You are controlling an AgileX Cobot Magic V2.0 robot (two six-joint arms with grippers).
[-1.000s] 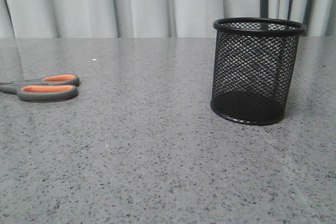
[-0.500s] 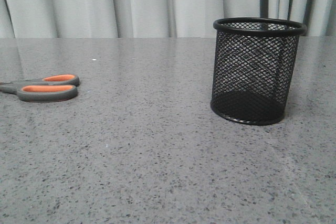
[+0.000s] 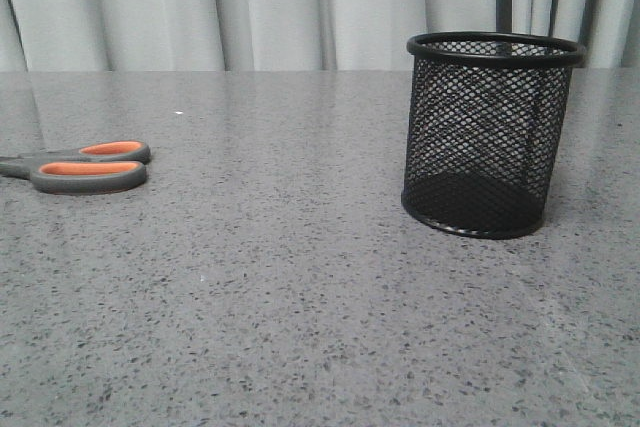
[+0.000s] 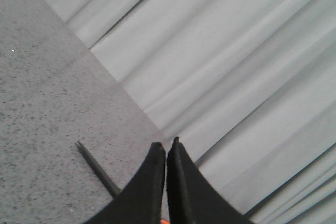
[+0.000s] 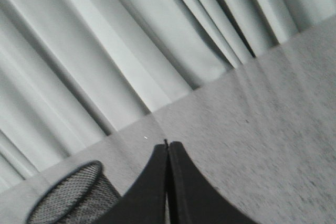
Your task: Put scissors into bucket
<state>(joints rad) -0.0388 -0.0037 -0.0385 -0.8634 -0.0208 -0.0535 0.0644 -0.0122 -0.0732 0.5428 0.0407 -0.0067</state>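
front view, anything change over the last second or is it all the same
Nothing has visibly changed. The scissors lie flat at the left of the table as before, and the bucket stands upright at the right, empty. Neither arm has entered the front view, and nothing has been taken hold of.

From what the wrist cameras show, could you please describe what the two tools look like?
Both look alike: the left tool and the right tool each have two plain black, matte fingers that taper from a broad base to narrow tips. No cables, markings or arm links are visible.
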